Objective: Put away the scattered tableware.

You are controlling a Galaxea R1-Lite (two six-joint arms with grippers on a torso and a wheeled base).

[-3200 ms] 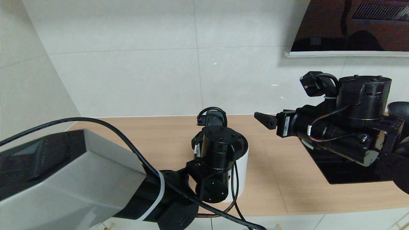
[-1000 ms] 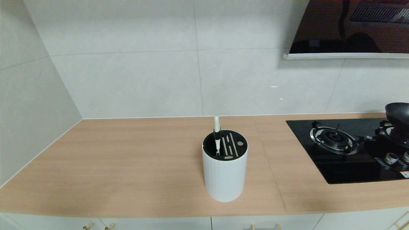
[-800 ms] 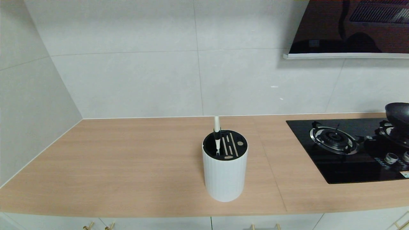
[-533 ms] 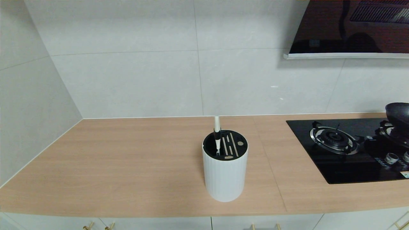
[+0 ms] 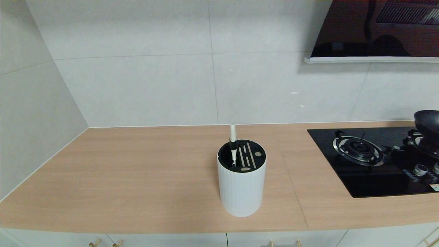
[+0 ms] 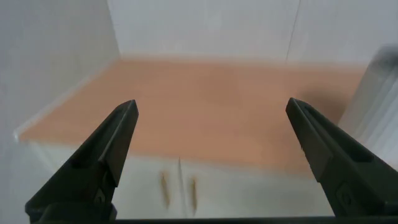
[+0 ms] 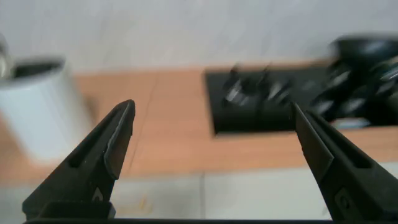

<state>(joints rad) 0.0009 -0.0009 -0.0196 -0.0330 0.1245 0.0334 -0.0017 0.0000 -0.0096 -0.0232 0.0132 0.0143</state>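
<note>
A white ribbed utensil holder (image 5: pixel 241 187) with a black slotted top stands near the front edge of the wooden counter (image 5: pixel 144 171). One white-and-black handled utensil (image 5: pixel 233 145) sticks upright out of it. My left gripper (image 6: pixel 211 130) is open and empty, held back off the counter's front edge, with the holder (image 6: pixel 376 93) at the side of its view. My right gripper (image 7: pixel 214 134) is also open and empty, in front of the counter between the holder (image 7: pixel 40 106) and the stove (image 7: pixel 286 99).
A black gas stove (image 5: pixel 374 157) with burners sits at the right of the counter, a dark pan (image 5: pixel 427 120) on its far burner. A range hood (image 5: pixel 374 31) hangs above it. Tiled walls close the back and left. Cabinet doors with handles (image 6: pixel 177 190) lie below the counter.
Both arms, which stood over the holder and the stove 3.2 s ago, have drawn back out of the head view. Over the last second nothing in the head view has moved.
</note>
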